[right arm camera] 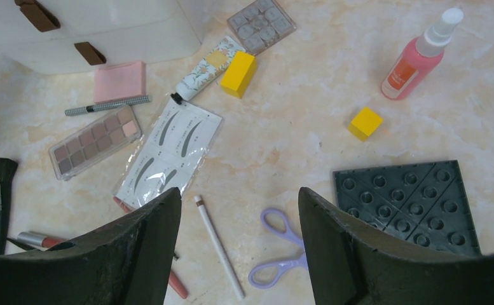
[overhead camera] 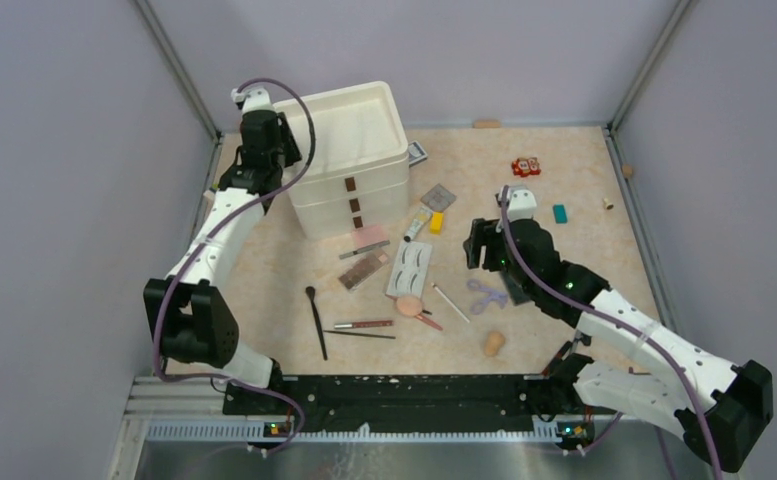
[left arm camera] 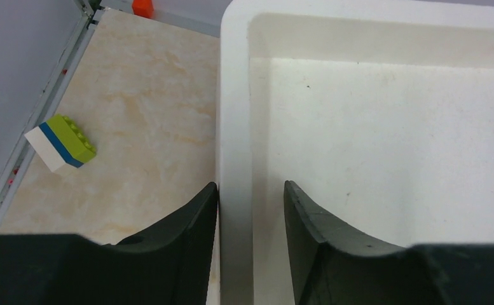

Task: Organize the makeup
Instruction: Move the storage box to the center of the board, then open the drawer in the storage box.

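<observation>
My left gripper [left arm camera: 250, 185] straddles the rim of the white drawer box [left arm camera: 234, 95], fingers slightly parted and seemingly not pinching. My right gripper [right arm camera: 239, 190] hangs partly open and empty above the makeup [overhead camera: 409, 268] strewn before the box: palette [right arm camera: 95, 141], eyelash card [right arm camera: 171, 152], white pencil [right arm camera: 219, 248]. Best bet: drop straight onto the pencil, closing across its shaft, clear of the card.

The left gripper [left arm camera: 250, 185] straddles the white rim wall of the drawer unit [overhead camera: 349, 160], one finger outside and one inside, so that wall blocks any sideways slide. Below the right gripper [right arm camera: 239, 190] lie the eyelash card [right arm camera: 171, 149], white pencil [right arm camera: 219, 248], purple scissors [right arm camera: 279, 248] and dark studded plate [right arm camera: 409, 200]. Bare tabletop [right arm camera: 308, 146] shows between the card and the yellow block [right arm camera: 365, 122].
</observation>
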Available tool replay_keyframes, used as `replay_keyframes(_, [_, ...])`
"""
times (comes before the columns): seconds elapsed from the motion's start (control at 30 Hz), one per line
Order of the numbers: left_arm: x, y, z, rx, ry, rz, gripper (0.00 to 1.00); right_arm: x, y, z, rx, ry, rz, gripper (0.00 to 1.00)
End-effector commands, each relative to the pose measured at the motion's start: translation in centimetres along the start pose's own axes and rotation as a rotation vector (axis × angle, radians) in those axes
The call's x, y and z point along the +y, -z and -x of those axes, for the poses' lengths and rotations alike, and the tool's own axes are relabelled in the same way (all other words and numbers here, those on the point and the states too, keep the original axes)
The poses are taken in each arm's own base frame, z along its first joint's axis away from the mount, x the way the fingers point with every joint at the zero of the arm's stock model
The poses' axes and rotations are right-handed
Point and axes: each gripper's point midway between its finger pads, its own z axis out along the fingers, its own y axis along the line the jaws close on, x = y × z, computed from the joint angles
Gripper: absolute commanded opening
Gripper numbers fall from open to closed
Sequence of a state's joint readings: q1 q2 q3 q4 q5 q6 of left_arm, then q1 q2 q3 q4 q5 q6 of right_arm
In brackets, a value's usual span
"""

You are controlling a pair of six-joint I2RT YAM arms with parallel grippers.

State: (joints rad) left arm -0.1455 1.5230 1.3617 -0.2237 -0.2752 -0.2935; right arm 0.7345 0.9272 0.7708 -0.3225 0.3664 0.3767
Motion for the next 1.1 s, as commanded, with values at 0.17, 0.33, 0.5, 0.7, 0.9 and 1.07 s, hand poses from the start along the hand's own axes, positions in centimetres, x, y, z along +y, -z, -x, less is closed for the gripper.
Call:
replay_keyframes(0.17, [-1.4, 3.1, -3.5, 0.192, -0.06, -0.103, 0.59, 0.3, -0.8, 1.1, -0.054, -0.049, -0.001, 0.68])
replay_keyframes(0.33, [-1.2, 4.8, -4.2, 0.232, -0.095, -0.13, 0.66, 2.2, -2.0, 1.7, -0.051, -0.077, 0.064, 0.68])
replay_keyframes(0.5, [-1.7, 6.0, -5.1, 0.271, -0.143, -0.203, 0.71, 6.4, -3.5, 3.0, -0.072, -0.093, 0.235, 0.68])
replay_keyframes(0.7, [-1.3, 7.0, -6.0, 0.253, -0.137, -0.215, 0.7, 10.5, -7.1, 6.3, -0.128, -0.13, 0.334, 0.66])
replay_keyframes(0.9, [0.3, 9.2, -4.5, 0.145, -0.103, -0.163, 0.72, 13.4, -12.2, 9.3, -0.169, -0.127, 0.332, 0.63])
replay_keyframes(1.07, [1.7, 11.2, -2.2, 0.024, -0.083, -0.117, 0.81, 15.0, -16.0, 11.9, -0.217, -0.136, 0.314, 0.62])
